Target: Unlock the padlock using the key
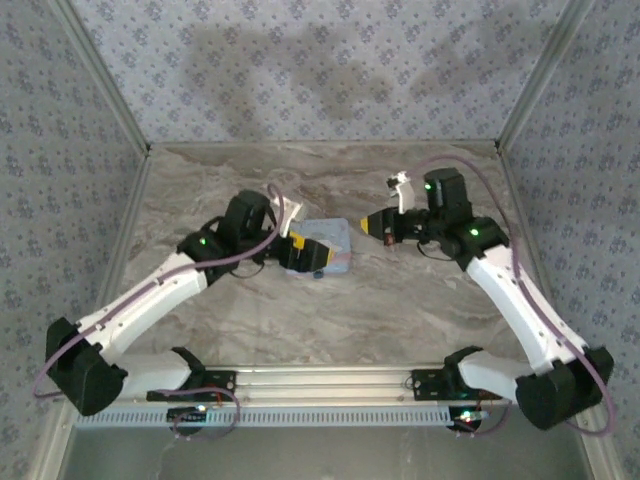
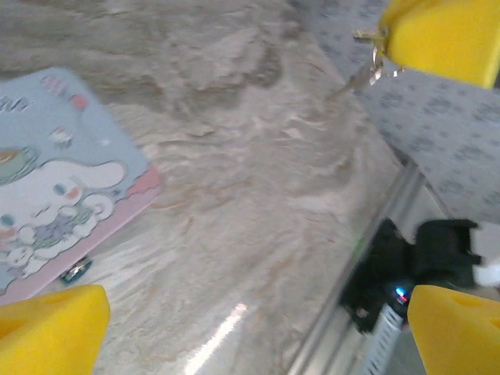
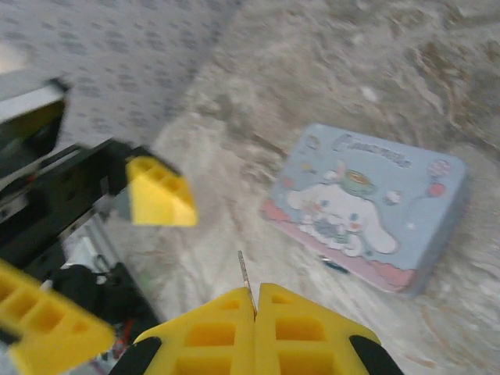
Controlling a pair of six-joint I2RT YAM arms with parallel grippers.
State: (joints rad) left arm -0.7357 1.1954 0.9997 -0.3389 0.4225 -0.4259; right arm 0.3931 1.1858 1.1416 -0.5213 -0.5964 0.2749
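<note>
Broadly, a grey marbled stone-look desk is spread across the middle of the overhead view, and a pale blue rectangular cartoon-printed tin lies flat near its centre. The left hand is released, its yellow pads spread wide with nothing between them, at the tin's left side in the overhead view. The right hand is clenched at the bottom centre of its own wrist view. A tiny dark padlock is seen against the tin's pink-trimmed long edge, right of centre in that view; whether it is fastened to the tin cannot be told. A thin, pale silvery metal key is grasped between the right hand's shut pads, its tip pointing up, well apart from the lock.

Both pieces are judged light, stiff and slick. The padlock would probably skid when pushed, so it is best pinched across its body, shackle left free. The key is best held by its bow, blade exposed; it could twist between the pads.
</note>
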